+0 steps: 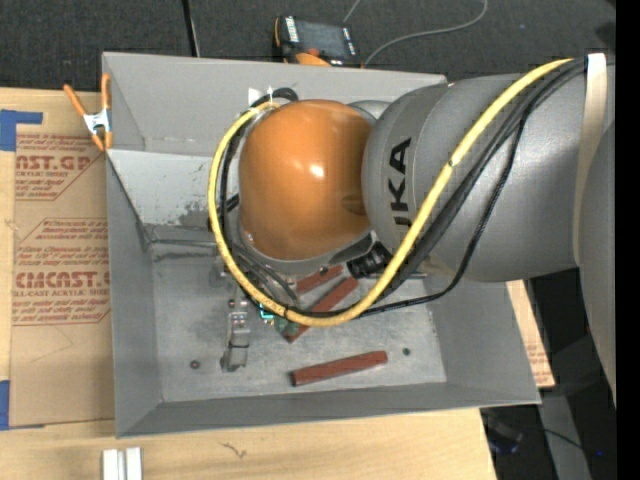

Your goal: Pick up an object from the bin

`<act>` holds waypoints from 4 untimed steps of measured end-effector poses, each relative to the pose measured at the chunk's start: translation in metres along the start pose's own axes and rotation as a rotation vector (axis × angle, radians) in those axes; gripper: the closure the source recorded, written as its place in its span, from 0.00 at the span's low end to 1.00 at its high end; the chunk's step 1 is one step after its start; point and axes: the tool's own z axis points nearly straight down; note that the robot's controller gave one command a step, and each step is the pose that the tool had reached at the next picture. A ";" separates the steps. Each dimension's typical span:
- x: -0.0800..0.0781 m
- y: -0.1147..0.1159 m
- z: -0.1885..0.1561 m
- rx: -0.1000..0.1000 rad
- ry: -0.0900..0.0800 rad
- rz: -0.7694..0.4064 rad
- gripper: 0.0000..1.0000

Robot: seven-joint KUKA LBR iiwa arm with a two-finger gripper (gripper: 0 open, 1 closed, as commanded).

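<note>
Reaching in from the right, the arm (480, 188) with its orange cover (300, 183) hangs low in the bin (130, 268), and the fingers (238, 340) point down at bare floor. I cannot tell whether they are spread or pressed together, and nothing shows between them. Right of the fingers and slightly lower in the view lies a reddish-brown stick (338, 368), apart from them, while more brown pieces (325, 286) lie up and to their right, partly hidden under the yellow cable (300, 320).
</note>
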 end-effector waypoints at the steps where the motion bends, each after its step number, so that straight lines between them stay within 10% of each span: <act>1: -0.009 -0.045 0.128 0.002 0.001 -0.054 0.00; 2: -0.052 -0.134 0.073 0.003 -0.013 -0.193 0.00; 3: -0.110 -0.137 0.171 -0.002 -0.004 -0.067 0.00; 4: -0.111 -0.137 0.167 -0.003 -0.010 -0.069 1.00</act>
